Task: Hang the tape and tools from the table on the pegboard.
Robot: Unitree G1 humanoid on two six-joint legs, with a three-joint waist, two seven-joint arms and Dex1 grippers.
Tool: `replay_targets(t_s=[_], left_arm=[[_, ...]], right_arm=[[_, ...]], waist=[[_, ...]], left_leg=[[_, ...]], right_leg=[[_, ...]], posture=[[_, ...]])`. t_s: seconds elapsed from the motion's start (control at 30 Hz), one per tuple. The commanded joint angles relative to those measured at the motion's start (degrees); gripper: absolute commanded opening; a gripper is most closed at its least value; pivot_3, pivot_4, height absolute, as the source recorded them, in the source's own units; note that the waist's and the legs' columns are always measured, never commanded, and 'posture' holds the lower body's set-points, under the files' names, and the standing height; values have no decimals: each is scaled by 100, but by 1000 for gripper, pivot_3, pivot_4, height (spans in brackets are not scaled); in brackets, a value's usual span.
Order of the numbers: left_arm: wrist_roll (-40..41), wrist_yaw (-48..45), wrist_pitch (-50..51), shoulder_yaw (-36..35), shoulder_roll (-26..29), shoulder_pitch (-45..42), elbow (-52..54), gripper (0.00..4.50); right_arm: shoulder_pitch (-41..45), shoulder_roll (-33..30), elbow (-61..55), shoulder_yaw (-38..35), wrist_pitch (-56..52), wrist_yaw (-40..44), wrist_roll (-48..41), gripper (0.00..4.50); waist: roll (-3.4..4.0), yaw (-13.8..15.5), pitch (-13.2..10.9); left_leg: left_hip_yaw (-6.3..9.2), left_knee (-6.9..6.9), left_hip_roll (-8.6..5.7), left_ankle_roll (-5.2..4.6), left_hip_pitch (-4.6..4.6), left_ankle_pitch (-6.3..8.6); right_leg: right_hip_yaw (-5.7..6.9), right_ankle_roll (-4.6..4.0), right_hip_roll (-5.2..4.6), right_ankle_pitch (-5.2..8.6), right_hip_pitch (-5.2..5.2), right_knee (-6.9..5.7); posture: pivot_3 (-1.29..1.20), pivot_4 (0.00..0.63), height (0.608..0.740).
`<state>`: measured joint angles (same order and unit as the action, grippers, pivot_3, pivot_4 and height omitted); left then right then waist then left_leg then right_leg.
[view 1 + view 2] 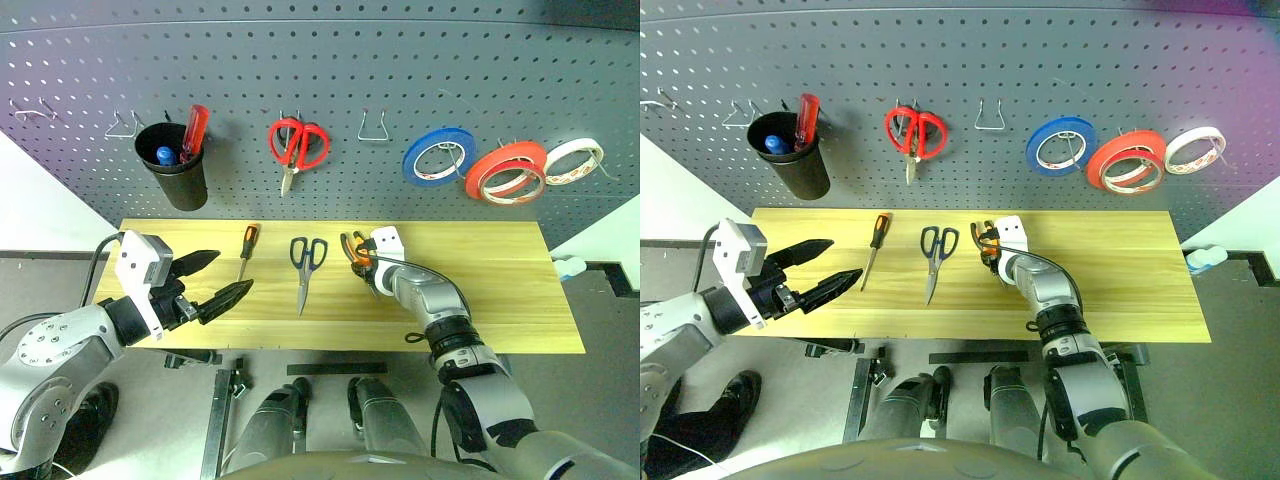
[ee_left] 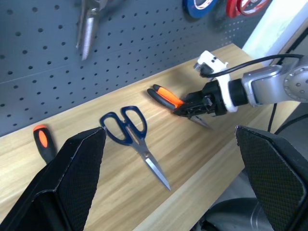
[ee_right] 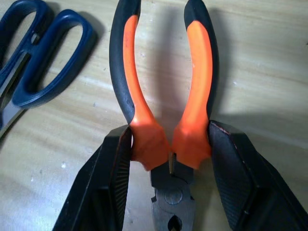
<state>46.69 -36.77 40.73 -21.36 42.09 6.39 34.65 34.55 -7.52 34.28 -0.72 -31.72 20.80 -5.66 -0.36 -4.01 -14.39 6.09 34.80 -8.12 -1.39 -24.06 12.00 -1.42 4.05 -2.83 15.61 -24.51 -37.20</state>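
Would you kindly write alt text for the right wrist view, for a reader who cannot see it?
The right gripper is closed on the pliers, its two black fingers pressing the orange-and-black handles near the pivot. The pliers lie on the pale wooden table, with the scissors beside them.

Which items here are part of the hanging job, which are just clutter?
Job: orange-and-black pliers gripped in right claw; dark-handled scissors; slim orange-black screwdriver; red-orange tape ring, hung; grey pegboard; wooden table.
Clutter: red-handled scissors; blue tape; white tape; black cup.
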Motion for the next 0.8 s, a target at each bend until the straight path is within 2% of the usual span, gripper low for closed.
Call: replay_targets(t_s=[0.03, 0.37, 0.63, 0.8], left_arm=[[-32, -128, -138, -97, 77, -42, -42, 4500], [-260, -371, -253, 114, 147, -381, -399, 4500], [-381, -583, -306, 209, 189, -668, -713, 4500], [-476, -745, -353, 223, 254, -807, -915, 4500]], right_arm=[[-99, -119, -423, -47, 68, 338, -190, 2083], [-856, -593, -1362, -231, 681, 1757, -916, 2083], [-969, -537, -1545, -591, 1264, 2173, -1417, 2083], [-1039, -473, -1812, -804, 1277, 2460, -1939, 2083]], waist=[[0, -2, 0], [0, -10, 0], [-1, -13, 2], [1, -16, 4]], left_leg=[[0, 1, 0, 0, -1, 0], [0, 15, 0, 7, -13, 6], [0, 23, 0, 13, -13, 5], [-1, 26, 0, 17, -13, -3]], right_leg=[[0, 0, 0, 0, 0, 1], [3, 2, -1, -1, -2, 0], [4, 3, 0, -2, -4, -12], [4, 4, 1, -3, -4, -12]], posture=[[-98, 258, 740], [-144, 232, 740], [-170, 208, 740], [-185, 191, 740]])
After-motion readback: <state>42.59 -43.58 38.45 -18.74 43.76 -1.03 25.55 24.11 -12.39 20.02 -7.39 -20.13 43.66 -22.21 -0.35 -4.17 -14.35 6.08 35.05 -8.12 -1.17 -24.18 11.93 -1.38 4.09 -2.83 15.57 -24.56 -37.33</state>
